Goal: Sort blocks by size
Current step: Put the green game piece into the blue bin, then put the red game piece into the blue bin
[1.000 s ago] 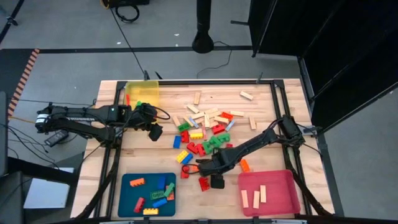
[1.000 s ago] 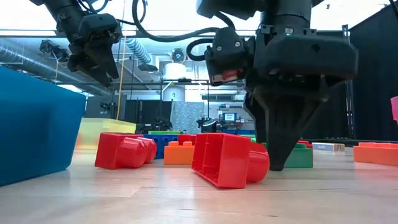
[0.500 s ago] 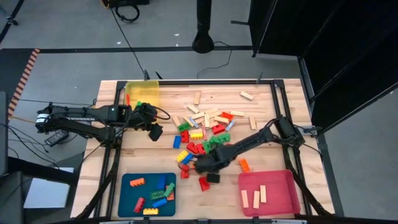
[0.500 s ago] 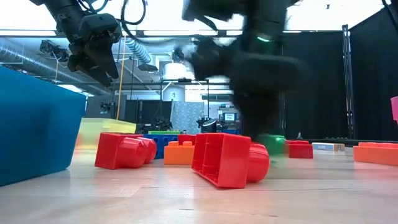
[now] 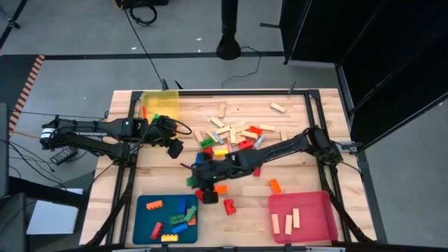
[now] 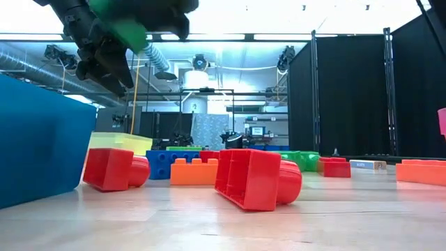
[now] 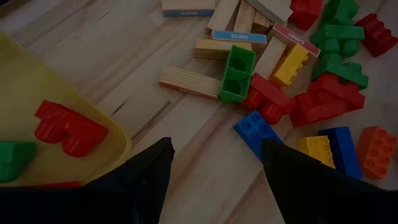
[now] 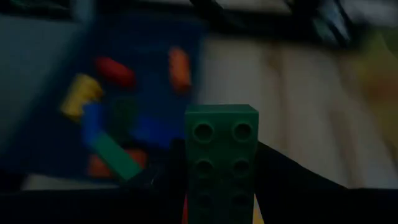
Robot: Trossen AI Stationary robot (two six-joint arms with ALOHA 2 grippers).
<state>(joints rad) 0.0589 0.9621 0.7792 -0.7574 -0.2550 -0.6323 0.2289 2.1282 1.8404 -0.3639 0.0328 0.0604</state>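
Note:
Loose blocks (image 5: 231,143), studded bricks and pale wooden bars, lie in a pile at the table's middle. My right gripper (image 5: 201,176) hangs above the table between the pile and the blue tray (image 5: 166,217), shut on a green studded brick (image 8: 221,155). The brick also shows high up in the low view (image 6: 129,28). My left gripper (image 5: 175,148) is open and empty, raised beside the yellow tray (image 5: 161,105). In the left wrist view (image 7: 214,168) that tray holds a red brick (image 7: 62,127) and a green one (image 7: 12,158). My right gripper pinches the green brick by its two long sides (image 8: 189,174) between its two fingers, at one end of the brick. The rest of the brick sticks out past the fingertips, its studded face toward the wrist camera. The brick is lifted clear of the table.
The blue tray holds several studded bricks. The pink tray (image 5: 302,215) at the front right holds wooden bars. A red brick (image 5: 229,206) and an orange brick (image 5: 220,187) lie on the table near my right gripper. Another orange brick (image 5: 274,185) lies by the pink tray.
My right gripper has risen from the table at the front middle with the green brick. It has then gone toward the table's left, to the blue tray's far side. The brick is now lifted clear. A red brick near it has slid a little.

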